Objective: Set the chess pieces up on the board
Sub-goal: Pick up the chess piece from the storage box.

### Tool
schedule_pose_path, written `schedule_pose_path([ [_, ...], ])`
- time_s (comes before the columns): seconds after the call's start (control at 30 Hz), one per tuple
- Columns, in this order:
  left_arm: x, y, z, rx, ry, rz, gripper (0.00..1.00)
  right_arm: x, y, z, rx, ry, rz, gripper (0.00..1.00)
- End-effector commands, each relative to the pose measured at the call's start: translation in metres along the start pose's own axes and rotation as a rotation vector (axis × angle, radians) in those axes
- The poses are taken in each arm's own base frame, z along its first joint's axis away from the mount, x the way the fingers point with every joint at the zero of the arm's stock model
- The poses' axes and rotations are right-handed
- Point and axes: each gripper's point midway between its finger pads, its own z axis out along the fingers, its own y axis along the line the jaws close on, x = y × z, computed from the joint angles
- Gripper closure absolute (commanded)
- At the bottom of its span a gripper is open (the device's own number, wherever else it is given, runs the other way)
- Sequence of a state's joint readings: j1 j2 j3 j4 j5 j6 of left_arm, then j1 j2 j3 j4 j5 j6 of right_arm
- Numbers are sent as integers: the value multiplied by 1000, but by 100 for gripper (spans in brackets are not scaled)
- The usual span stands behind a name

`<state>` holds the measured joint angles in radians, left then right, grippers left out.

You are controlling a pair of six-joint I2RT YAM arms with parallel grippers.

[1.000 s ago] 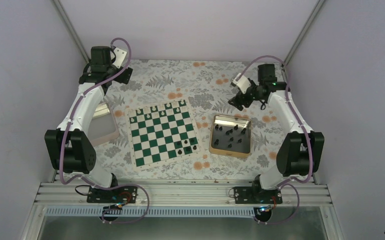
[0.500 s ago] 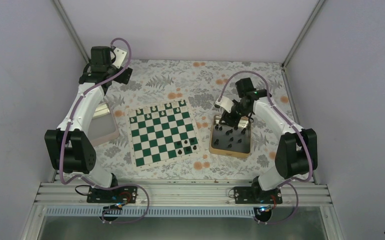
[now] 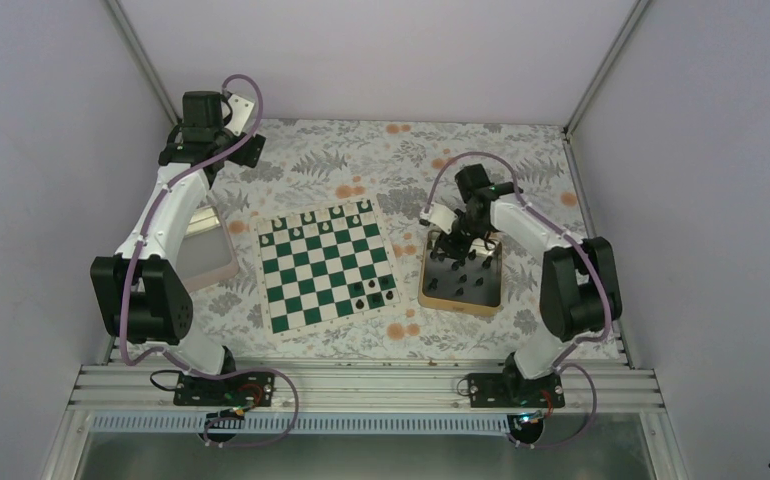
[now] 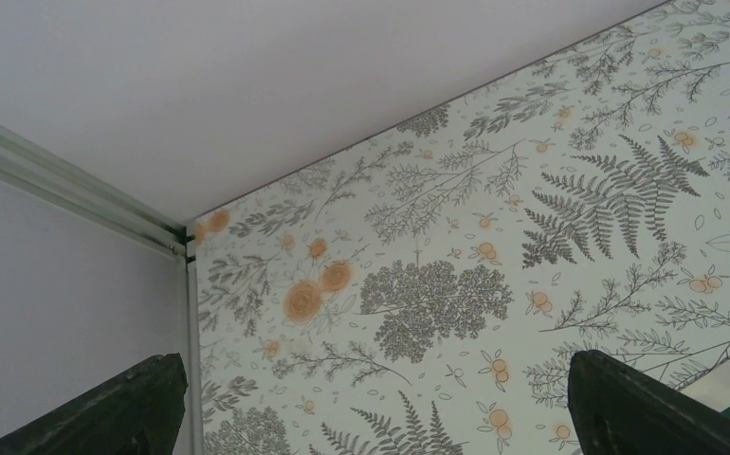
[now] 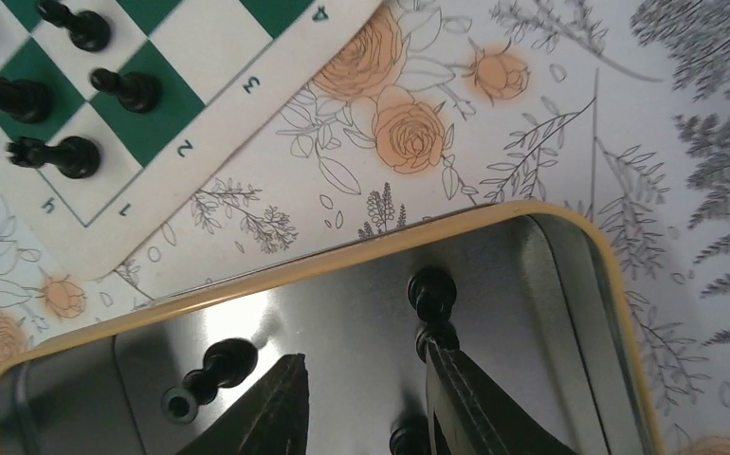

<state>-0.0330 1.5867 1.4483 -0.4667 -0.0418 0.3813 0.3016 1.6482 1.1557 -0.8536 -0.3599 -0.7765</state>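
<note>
Right gripper [image 5: 363, 353] is held over the gold tray [image 5: 342, 248], jaws partly spread, with a black chess piece [image 5: 433, 301] right beside one finger. Left gripper [image 4: 373, 358] is held spread wide, nothing gripped.

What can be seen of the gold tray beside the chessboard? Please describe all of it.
The gold tray is a shallow square tin with rounded corners, a yellowish rim and a shiny metal floor. It lies flat on the floral tablecloth, right of the chessboard and apart from it. Several black chess pieces are scattered inside. The right gripper reaches into its far part, jaws apart.
</note>
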Motion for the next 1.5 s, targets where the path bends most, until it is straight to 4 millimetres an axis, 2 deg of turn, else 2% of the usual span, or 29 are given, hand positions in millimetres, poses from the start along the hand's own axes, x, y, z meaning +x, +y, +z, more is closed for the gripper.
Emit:
schedule_pose_path([
  [0.0, -7, 0, -4, 3, -18, 2, 0, 7, -6, 20, 8, 52, 6, 66],
  [0.47, -7, -1, -4, 10, -18, 2, 0, 4, -15, 42, 14, 61, -20, 71],
  [0.53, -7, -1, -4, 13, -18, 0, 0, 5, -18, 45, 26, 67, -23, 74],
  [0.93, -7, -4, -7, 26, -27, 5, 0, 2, -25, 44, 76, 54, -30, 72],
  [1.17, -6, -5, -5, 29, -23, 8, 0, -3, -21, 32, 69, 43, -29, 72],
  [1.47, -5, -6, -5, 34, -22, 15, 0, -4, -24, 43, 52, 43, -29, 71],
])
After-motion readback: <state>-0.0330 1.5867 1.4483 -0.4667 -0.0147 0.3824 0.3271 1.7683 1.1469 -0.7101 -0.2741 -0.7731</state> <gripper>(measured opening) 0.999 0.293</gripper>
